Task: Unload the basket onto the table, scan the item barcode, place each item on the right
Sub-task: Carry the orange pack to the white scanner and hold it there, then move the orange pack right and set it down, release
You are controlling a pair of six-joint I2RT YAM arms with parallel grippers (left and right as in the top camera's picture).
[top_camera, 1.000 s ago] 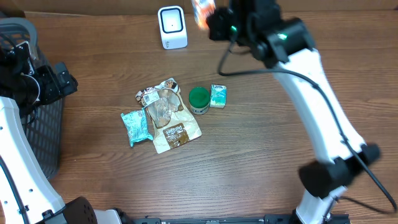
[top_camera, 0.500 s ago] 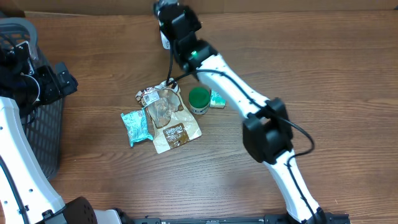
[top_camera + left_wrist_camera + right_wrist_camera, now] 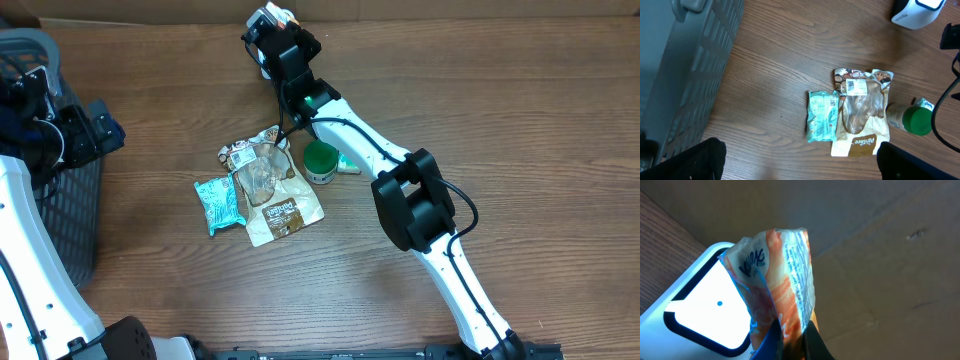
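The right gripper (image 3: 790, 341), clamped on an orange packet (image 3: 782, 270), holds it before the white scanner (image 3: 700, 305) while the left gripper (image 3: 800, 160) hangs wide open beside the basket (image 3: 690, 75).

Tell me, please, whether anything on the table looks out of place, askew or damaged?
Nothing looks spilled or broken. The one untidy spot is mid-table: the brown pouch lies crumpled, with the teal packet askew beside it. The orange packet is held in front of the scanner.
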